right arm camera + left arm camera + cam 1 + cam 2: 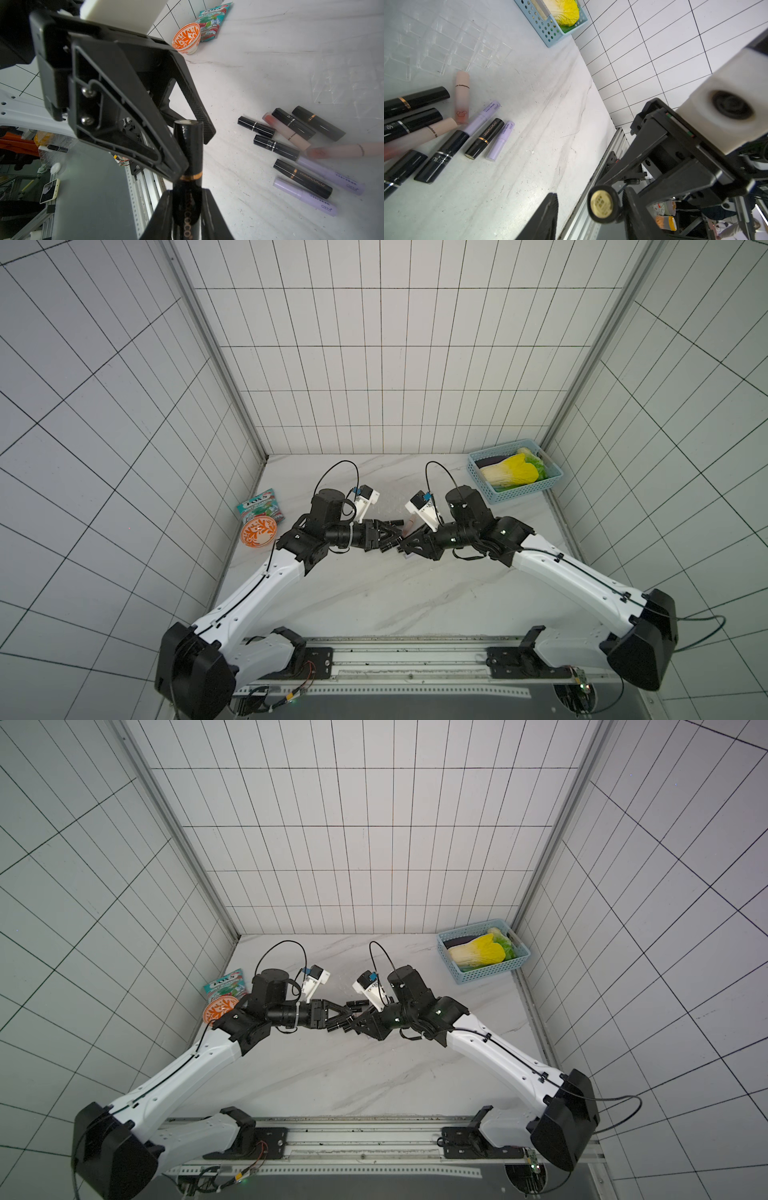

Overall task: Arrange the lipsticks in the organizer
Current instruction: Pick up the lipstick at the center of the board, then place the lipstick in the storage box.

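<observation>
lessxcoco lipstick (191,145), clamped in your right claw (188,199), looks light, stiff, slick; left claw (589,197) gapes around its end: pinch the barrel.

Nine lipsticks (484,138), black, pale pink and lavender, lay flat in a loose cluster on the marble (529,104) just beside the clear stepped organizer (446,41), while one gold-banded black lipstick (189,166) was held above it.

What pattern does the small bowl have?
The bowl: orange-and-white branching pattern, clearest in the right wrist view.
</observation>
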